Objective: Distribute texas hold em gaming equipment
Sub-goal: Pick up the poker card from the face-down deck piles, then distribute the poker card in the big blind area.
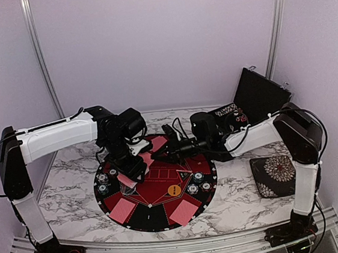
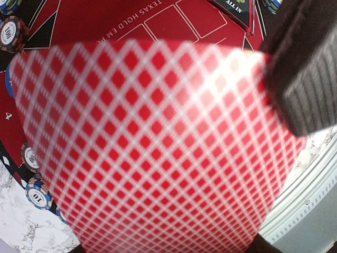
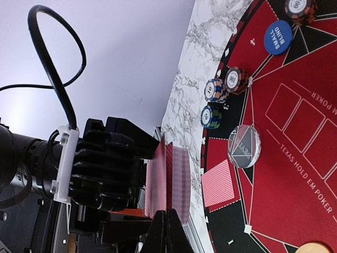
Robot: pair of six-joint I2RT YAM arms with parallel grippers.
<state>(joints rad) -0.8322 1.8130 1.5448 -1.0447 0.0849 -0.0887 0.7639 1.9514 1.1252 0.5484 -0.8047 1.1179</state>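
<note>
Our left gripper (image 1: 131, 174) is clamped on a deck of red-backed cards (image 2: 152, 153) over the left part of the round mat (image 1: 160, 215). Our right gripper (image 3: 167, 232) has its fingers pressed together, tips at the deck's edge; we cannot tell whether they pinch a card. Chip stacks (image 3: 224, 89), a blue button (image 3: 277, 37) and dealt cards (image 1: 184, 211) lie on the mat.

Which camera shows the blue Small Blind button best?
Right wrist: the Small Blind button lies unobstructed there, lettering readable. Left wrist shows only a blue sliver beside the held cards; from the top view I cannot find it.
</note>
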